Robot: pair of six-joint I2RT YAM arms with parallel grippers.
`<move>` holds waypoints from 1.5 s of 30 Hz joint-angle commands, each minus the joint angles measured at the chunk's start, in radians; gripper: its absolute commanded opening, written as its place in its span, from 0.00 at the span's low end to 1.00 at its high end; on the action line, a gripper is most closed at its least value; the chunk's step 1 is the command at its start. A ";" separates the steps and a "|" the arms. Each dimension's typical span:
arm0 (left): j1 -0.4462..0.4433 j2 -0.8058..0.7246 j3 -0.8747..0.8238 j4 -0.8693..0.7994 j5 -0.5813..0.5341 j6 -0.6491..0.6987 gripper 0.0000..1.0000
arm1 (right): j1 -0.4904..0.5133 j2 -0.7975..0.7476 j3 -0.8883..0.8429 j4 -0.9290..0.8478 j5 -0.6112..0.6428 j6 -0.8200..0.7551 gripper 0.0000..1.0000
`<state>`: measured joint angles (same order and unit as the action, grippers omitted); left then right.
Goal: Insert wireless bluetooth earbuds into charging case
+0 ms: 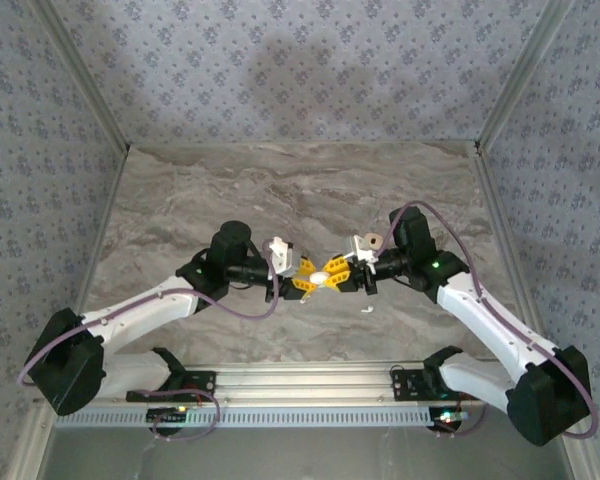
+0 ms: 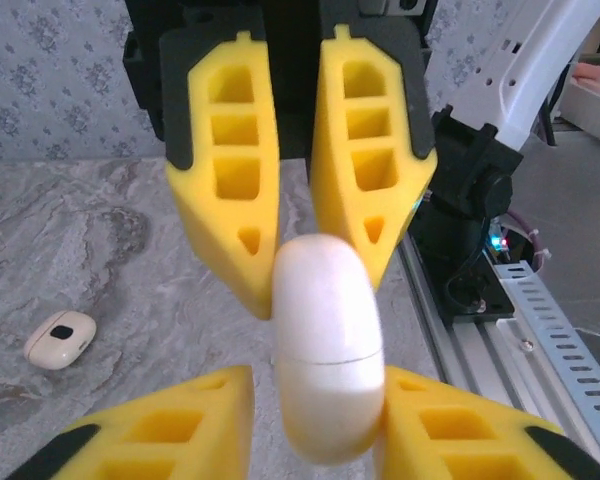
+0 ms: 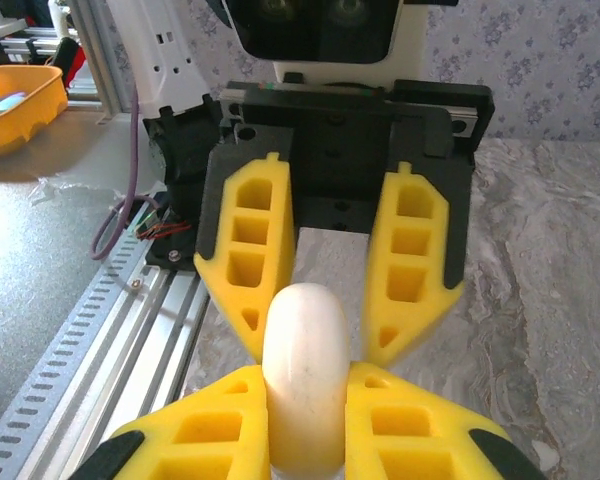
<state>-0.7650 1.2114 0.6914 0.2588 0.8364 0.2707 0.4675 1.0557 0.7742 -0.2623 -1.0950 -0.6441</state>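
Note:
A white rounded capsule (image 1: 320, 275) with a thin seam hangs above the middle of the table, between both grippers. My right gripper (image 3: 305, 390) is shut on the capsule (image 3: 302, 370), both pads pressed to its sides. My left gripper (image 2: 315, 400) stands open around the capsule (image 2: 325, 340): a gap shows at one finger and the other rests against it. The peach-tan charging case (image 2: 60, 338) with a dark spot lies on the marble beyond, next to the right arm (image 1: 376, 240). A tiny white earbud (image 1: 366, 310) lies on the table just nearer than the right gripper (image 1: 338, 272).
An aluminium rail (image 1: 300, 380) runs along the near edge between the arm bases. Patterned walls close in the table at the back and sides. An orange bin (image 3: 10, 100) sits off the table past the rail.

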 commanded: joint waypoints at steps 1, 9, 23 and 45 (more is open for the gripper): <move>0.005 0.016 0.031 -0.036 -0.015 0.058 0.52 | -0.008 -0.030 0.044 -0.109 0.035 -0.075 0.15; 0.004 0.023 0.048 -0.078 -0.021 0.084 0.53 | -0.002 -0.025 0.065 -0.158 0.072 -0.115 0.15; -0.005 0.018 0.031 -0.031 0.010 0.045 0.40 | 0.031 0.047 0.101 -0.131 0.044 -0.120 0.16; -0.003 0.030 0.015 -0.046 -0.036 0.065 0.20 | -0.039 0.111 0.114 0.011 0.084 -0.017 0.41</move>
<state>-0.7643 1.2343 0.7055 0.2176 0.7631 0.3168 0.4683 1.1671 0.8646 -0.3241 -1.0092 -0.6956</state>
